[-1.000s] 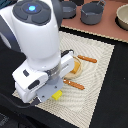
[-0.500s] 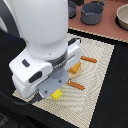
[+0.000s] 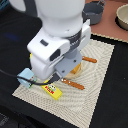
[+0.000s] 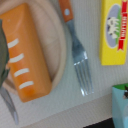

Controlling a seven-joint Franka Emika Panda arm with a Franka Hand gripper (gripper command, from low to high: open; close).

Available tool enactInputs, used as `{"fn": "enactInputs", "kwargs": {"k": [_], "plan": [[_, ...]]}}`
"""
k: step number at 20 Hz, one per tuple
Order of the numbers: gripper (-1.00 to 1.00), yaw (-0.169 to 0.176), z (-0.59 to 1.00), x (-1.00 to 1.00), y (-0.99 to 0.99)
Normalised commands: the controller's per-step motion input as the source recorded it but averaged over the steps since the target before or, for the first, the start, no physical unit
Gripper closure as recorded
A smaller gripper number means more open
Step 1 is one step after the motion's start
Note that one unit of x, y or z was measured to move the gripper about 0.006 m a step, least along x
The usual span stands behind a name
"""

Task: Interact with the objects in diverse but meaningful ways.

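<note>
Jaws: cannot tell whether spread or pressed together; the wrist view shows only a dark blurred edge beside the loaf, and in the exterior view the arm's white housing hides the fingers.
Bread loaf: golden-brown block with pale score marks, lying on the plate.
Plate: round, tan, smooth-rimmed, directly under the arm.
Fork: metal tines, wooden handle, just beside the plate.
Yellow box: flat, rectangular, red label, beyond the fork from the plate.
Mat: pale woven cloth under the plate.
Grey pot: well beyond the plate.
</note>
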Motion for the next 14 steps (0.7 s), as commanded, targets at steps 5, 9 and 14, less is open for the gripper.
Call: {"fn": "enactInputs", "kwargs": {"k": [5, 9, 14], "plan": [[-1.0, 0.076, 0.0, 0.0, 0.57], [-1.0, 0.018, -0.09, -0.11, 0.24], [-1.0, 0.011, -0.25, -0.21, 0.09]]}}
